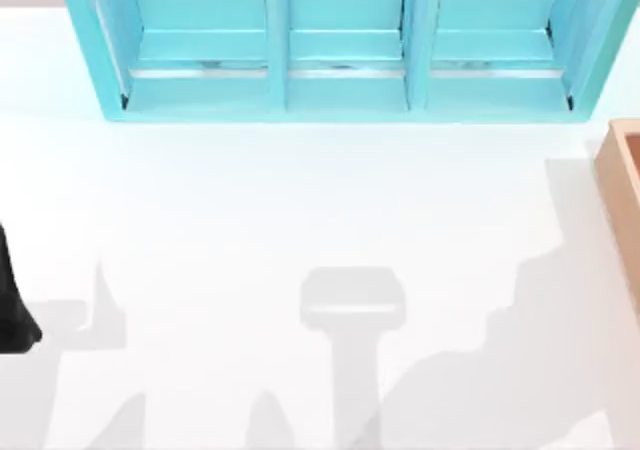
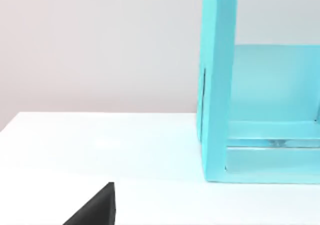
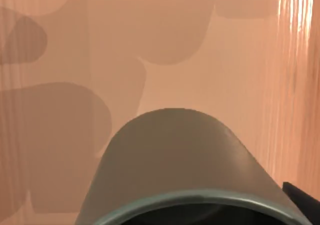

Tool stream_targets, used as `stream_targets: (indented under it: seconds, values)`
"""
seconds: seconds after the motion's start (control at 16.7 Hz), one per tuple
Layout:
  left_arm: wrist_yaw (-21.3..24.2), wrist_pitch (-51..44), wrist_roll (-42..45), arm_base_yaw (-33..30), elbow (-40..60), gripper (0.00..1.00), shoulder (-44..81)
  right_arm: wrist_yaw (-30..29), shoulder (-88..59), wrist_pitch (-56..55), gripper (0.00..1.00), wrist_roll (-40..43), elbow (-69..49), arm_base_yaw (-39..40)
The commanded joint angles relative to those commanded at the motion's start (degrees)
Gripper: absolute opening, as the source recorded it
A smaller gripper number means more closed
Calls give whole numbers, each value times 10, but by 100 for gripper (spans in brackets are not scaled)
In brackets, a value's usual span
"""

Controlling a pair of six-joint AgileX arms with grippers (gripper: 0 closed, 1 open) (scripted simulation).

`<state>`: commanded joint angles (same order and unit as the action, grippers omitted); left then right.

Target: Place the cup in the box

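Right gripper fingers cannot be made out, so I cannot tell if they grip or have let go; a dark bit (image 3: 302,200) sits just beside the cup (image 3: 180,160). This cup is close under the right wrist camera, rim nearest, with the box (image 3: 210,45) floor behind it, so it seems to be inside the box. If the cup is let go while tilted, it could tip over and roll. Farther off, a box wall (image 1: 622,180) peeks in near the shelf (image 1: 340,45). My left arm (image 1: 12,310) rests far from the box.
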<state>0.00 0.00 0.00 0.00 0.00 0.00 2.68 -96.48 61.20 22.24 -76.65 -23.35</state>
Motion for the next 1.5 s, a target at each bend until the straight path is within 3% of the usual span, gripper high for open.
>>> stream_targets:
  seconds: [0.42, 1.2, 1.5]
  values:
    - [0, 0, 0, 0, 0, 100, 0, -2, -5, -50, 0, -5, 45, 7]
    - [0, 0, 0, 0, 0, 100, 0, -2, -5, -50, 98, -5, 45, 7]
    - [0, 0, 0, 0, 0, 100, 0, -2, -5, -50, 100, -5, 45, 7]
